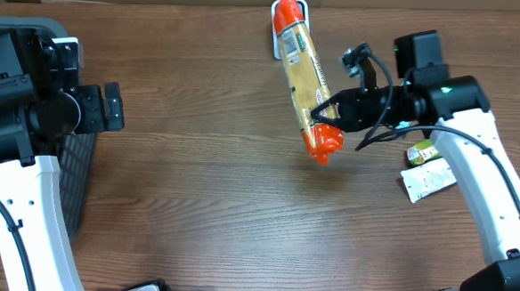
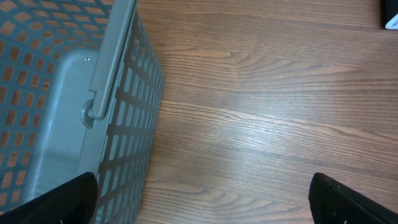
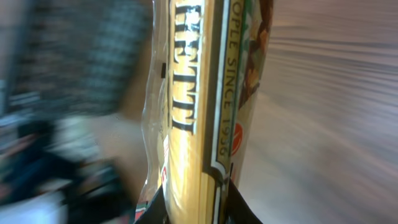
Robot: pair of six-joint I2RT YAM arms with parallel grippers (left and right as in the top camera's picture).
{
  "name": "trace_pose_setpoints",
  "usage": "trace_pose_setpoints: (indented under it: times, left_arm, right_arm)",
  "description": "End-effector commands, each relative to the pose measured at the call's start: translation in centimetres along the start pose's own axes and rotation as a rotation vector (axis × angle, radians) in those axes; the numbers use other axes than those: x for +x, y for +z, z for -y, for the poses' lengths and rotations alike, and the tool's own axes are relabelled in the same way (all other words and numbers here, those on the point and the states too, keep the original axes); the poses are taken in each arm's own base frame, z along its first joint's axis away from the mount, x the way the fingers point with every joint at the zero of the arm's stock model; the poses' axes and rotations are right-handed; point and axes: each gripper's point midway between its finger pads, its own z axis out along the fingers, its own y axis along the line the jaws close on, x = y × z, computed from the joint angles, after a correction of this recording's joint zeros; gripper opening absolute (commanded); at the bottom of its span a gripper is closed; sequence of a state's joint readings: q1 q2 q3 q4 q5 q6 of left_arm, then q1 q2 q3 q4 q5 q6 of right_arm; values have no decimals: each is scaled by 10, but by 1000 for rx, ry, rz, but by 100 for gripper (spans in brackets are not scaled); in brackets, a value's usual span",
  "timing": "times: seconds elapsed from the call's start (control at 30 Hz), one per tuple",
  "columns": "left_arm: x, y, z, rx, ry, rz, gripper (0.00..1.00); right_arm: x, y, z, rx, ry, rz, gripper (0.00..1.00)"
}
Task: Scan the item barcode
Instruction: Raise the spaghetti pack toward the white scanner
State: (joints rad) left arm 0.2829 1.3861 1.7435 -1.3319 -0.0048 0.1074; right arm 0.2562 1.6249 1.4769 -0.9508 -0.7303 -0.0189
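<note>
one spaghetti pack, one basket, two small packets

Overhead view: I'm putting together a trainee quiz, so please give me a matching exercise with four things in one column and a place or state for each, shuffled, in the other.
Things:
1. spaghetti pack
2. basket
3. white packet
4. left gripper

Places or states:
A. lying flat at the far right
B. jaws wide open, holding nothing
C. held by the right gripper
D. at the far left

Pairs: 1-C, 2-D, 3-A, 4-B
</note>
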Motion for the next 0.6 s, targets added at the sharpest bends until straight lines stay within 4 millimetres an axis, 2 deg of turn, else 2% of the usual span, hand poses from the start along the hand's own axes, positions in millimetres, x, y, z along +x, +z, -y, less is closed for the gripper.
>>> trace_pose_setpoints:
  times: [0.0,0.13,0.2,0.43,0.57]
  left_arm:
    - [-2,-2,0,-3,18,8,100]
    - [-2,-2,0,-3,17,8,99]
    - [-2,-2,0,-3,18,8,100]
    - [-2,-2,0,-3,18,8,100]
    - [-2,-2,0,-3,18,8,100]
  right_arm:
    - [-42,-26,28,456,-39,180,4]
    - [-63,-30,48,730,-100,274,4]
    - [-81,-29,65,921,-139,343,4]
    - [-109,-7,102,1299,-327,367,4]
    - [-126,10,118,1432,-495,315,4]
